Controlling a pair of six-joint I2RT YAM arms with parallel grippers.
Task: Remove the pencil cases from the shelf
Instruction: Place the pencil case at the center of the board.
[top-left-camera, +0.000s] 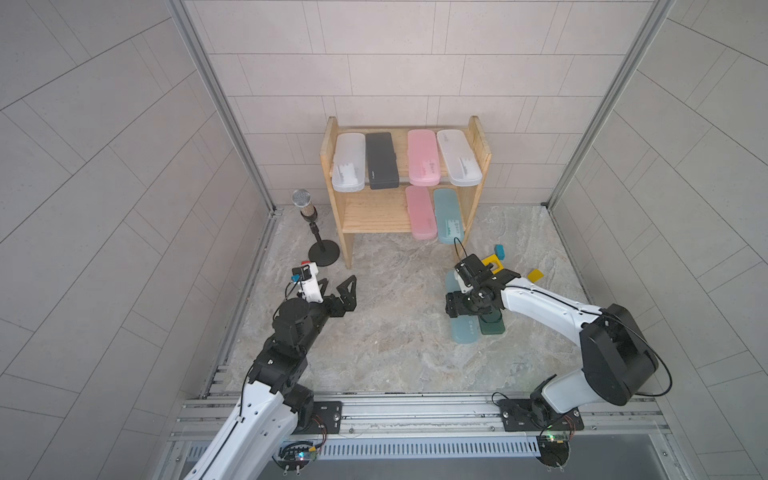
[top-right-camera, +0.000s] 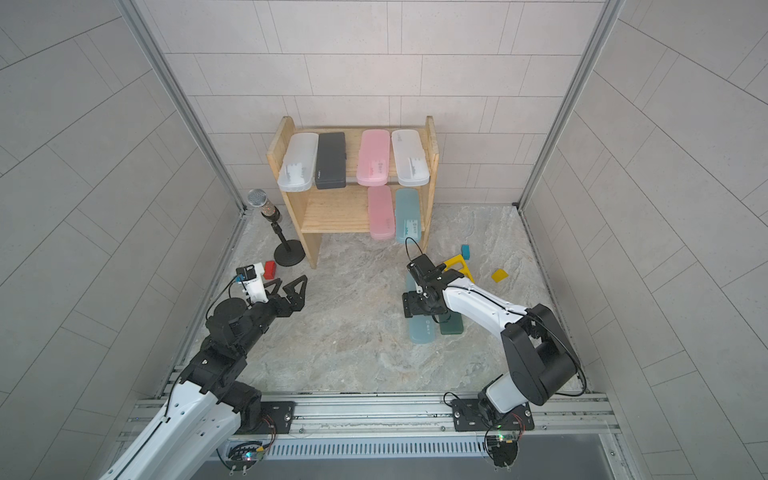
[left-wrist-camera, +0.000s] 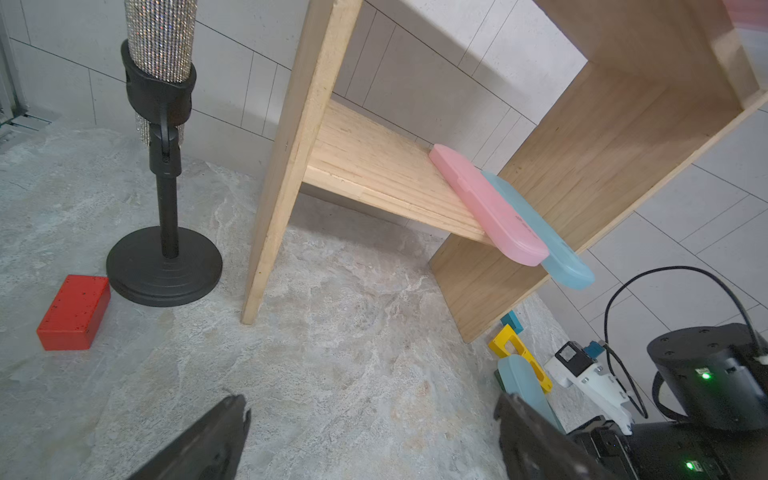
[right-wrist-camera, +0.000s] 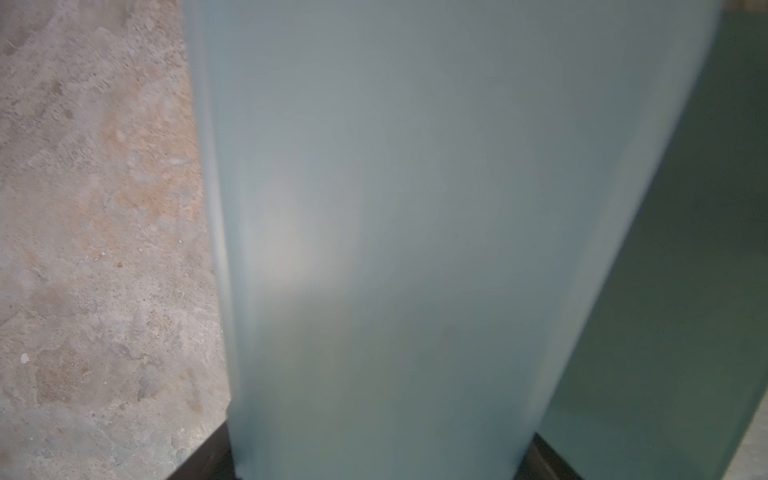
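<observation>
The fingers of the right gripper (top-left-camera: 465, 309) clamp the light teal pencil case (top-left-camera: 463, 332) across its narrow middle, on or just above the counter (top-left-camera: 374, 353) and off the shelf (top-left-camera: 370, 212), a sound hold for a light, stiff, probably slick box, while those of the left gripper (top-left-camera: 336, 291) stand wide apart.

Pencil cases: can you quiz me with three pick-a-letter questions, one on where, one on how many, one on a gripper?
1. How many cases lie on the shelf's top board? A two B four C six
2. Where is the green case? A top board B lower board C table, beside a teal case
3. The left gripper is: A open, empty B shut on a case C shut on a block
1 B: four lie side by side there. 2 C: it lies flat there. 3 A: jaws apart, nothing between.
</observation>
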